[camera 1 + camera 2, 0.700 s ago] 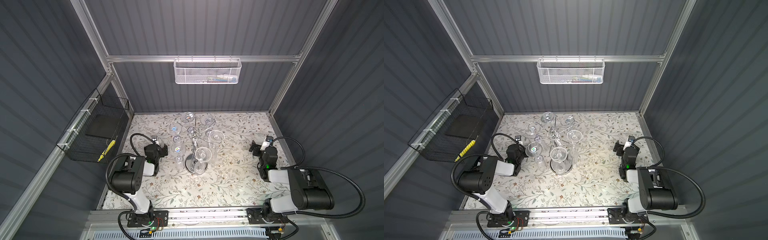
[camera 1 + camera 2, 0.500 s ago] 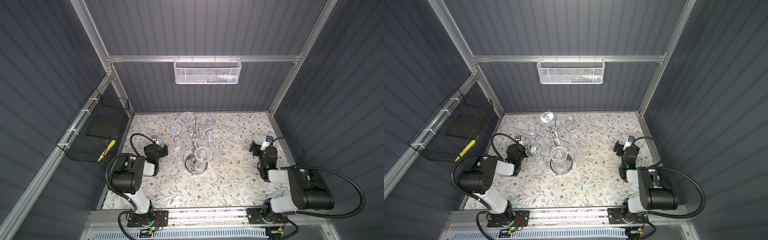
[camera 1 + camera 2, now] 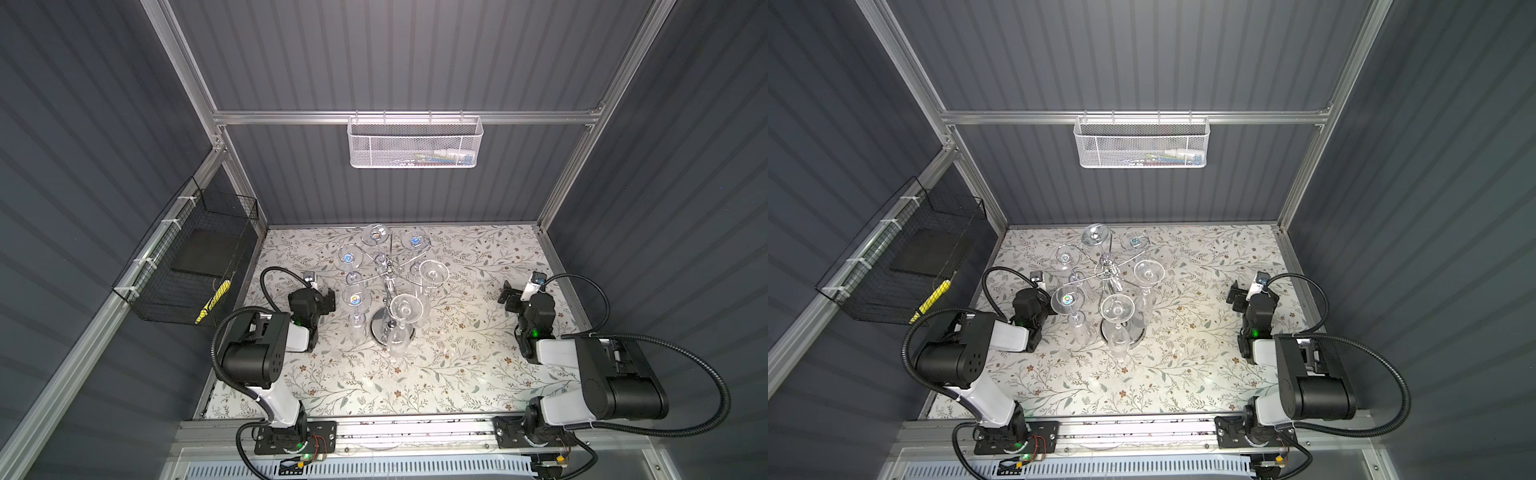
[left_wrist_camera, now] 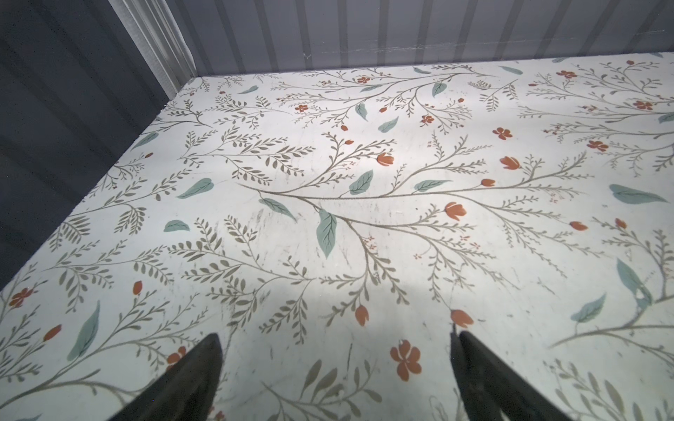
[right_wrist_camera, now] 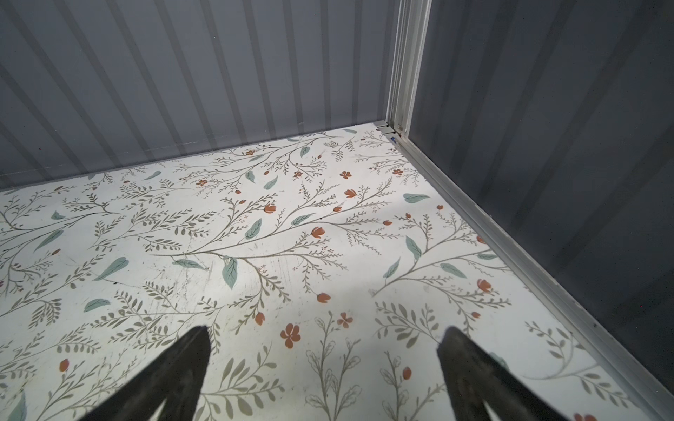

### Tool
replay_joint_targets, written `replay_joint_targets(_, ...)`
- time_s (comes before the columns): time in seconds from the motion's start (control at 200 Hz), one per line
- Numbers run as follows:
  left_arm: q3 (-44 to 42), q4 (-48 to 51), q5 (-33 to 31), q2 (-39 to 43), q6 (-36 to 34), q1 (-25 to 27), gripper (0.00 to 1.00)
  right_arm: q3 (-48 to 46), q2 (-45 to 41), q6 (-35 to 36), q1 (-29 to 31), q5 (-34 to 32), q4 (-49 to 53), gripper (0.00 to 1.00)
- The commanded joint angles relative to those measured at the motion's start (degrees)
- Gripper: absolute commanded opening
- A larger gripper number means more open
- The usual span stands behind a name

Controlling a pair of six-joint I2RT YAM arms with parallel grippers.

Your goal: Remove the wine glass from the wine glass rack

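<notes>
Floral tabletop, wine glass rack mid; ribbed grey walls; L gripper & R gripper agape, empty

White tabletop, sprigged all over in olive green, dotted with teal leaves and orange-red blossoms. Dark grey walls, striped in darker grey. Gleaming chrome wine glass rack, clear wine glasses. White mesh basket; black wire basket, yellow item inside.
</notes>
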State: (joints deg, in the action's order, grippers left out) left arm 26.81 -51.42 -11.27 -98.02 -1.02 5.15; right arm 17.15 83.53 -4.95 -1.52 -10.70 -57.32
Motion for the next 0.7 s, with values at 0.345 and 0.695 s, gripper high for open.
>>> replay_joint_targets(0.345, 0.6, -0.1, 0.4, -0.3, -0.5, -0.3, 0.99, 0.3, 0.1, 0.0, -0.3, -0.4, -0.7, 0.99)
replay_joint_targets(0.695, 4.8, 20.1, -0.6, 14.7, 1.2, -0.3, 0.99, 1.6, -10.1, 1.9, 1.7, -2.7, 9.6, 0.99)
